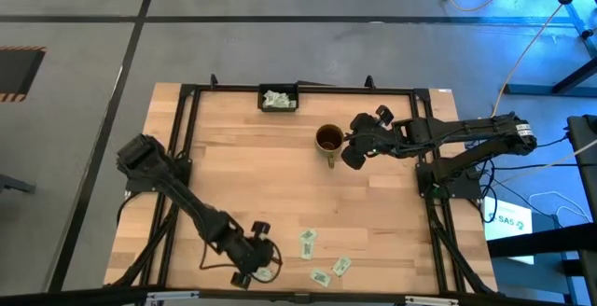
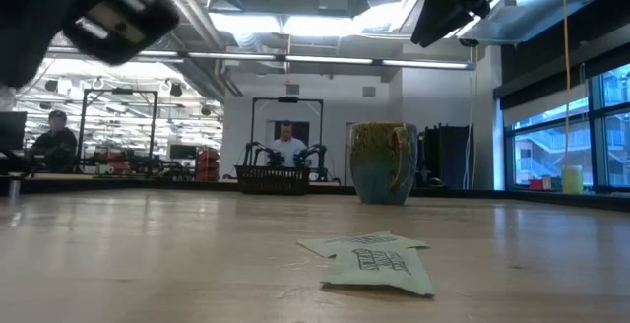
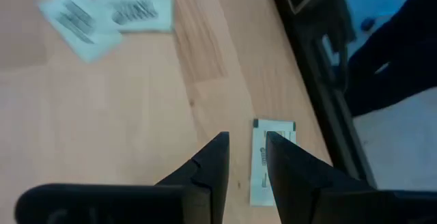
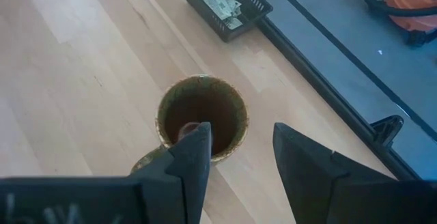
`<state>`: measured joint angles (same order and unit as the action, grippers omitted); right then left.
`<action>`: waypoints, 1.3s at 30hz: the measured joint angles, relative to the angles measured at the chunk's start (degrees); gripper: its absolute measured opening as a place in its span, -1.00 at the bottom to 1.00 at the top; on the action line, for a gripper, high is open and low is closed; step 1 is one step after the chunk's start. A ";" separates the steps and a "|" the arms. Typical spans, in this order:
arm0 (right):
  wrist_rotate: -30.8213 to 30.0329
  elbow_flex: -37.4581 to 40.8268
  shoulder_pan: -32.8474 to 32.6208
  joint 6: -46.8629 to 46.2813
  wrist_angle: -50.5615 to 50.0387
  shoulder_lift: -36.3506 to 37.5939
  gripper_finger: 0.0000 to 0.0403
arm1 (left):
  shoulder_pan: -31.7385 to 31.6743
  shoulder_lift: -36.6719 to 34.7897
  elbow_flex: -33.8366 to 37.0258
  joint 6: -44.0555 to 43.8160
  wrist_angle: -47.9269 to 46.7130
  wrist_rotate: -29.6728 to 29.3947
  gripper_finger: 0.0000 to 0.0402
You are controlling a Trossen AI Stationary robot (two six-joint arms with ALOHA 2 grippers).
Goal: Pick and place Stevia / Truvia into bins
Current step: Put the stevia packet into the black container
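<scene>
Stevia / Truvia sachets scattered flat along the near edge of the wooden surface, some loose near the middle, one right at the edge under the left pincer. More sachets already heaped in the black tray at the far edge, so sorting judged partly done. Left pincer low over that edge sachet, fingers parted by a narrow gap, one tip over the paper, nothing clamped as far as the wrist view shows; likely lined up to pinch a thin flat packet, hence the narrow spread. Grip judged awkward: paper lying flush on the wood, no raised lip to catch. Right pincer hanging just beside the mug, its fingers partly open and empty, one tip over the rim; probably posed there for a drop into the mug, though no sachet visible in it. Mug interior dark; contents impossible to tell. Sachets: small rectangles of white paper with green print, matte, slightly curled at the corners in the low view. Mug: round, glazed blue-green below and brownish towards the rim, with a mottled sheen, handle to one side, upright. Tray: small, rectangular, black, walls of open lattice. Surface: pale planked wood, smooth, framed by dark metal rails.
</scene>
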<state>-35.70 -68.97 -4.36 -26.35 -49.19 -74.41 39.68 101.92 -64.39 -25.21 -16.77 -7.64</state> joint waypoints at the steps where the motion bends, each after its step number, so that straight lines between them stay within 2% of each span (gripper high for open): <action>1: 0.02 0.00 0.00 -0.03 -0.02 0.00 -0.19 | 0.36 1.29 -1.07 -0.03 -1.01 0.06 -0.54; 5: 1.01 0.00 0.00 -0.12 0.00 0.00 -0.19 | 1.25 6.15 -6.37 0.72 -5.55 0.15 -0.52; 7: 1.40 0.00 0.00 -0.13 -0.01 0.00 -0.19 | 1.34 8.58 -8.37 0.76 -7.51 1.97 -0.53; 11: 2.83 0.00 0.00 -0.15 -0.08 0.00 -0.19 | 1.44 11.40 -10.84 0.53 -7.89 4.73 -0.58; 15: 2.86 0.00 -0.02 -0.15 -0.32 0.00 -0.19 | 1.92 13.20 -12.46 0.45 -8.93 4.49 -0.63; 30: 2.86 0.00 -0.02 -0.13 -0.52 0.00 -0.19 | 2.06 16.32 -13.28 -1.07 -15.74 5.12 -0.70; 39: 2.84 0.00 -0.02 0.00 -0.50 0.00 -0.19 | 1.75 16.75 -13.21 -2.03 -17.12 6.20 -0.91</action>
<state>-32.86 -68.97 -4.38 -26.35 -49.69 -74.41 41.43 118.67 -77.60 -27.24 -33.89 -1.43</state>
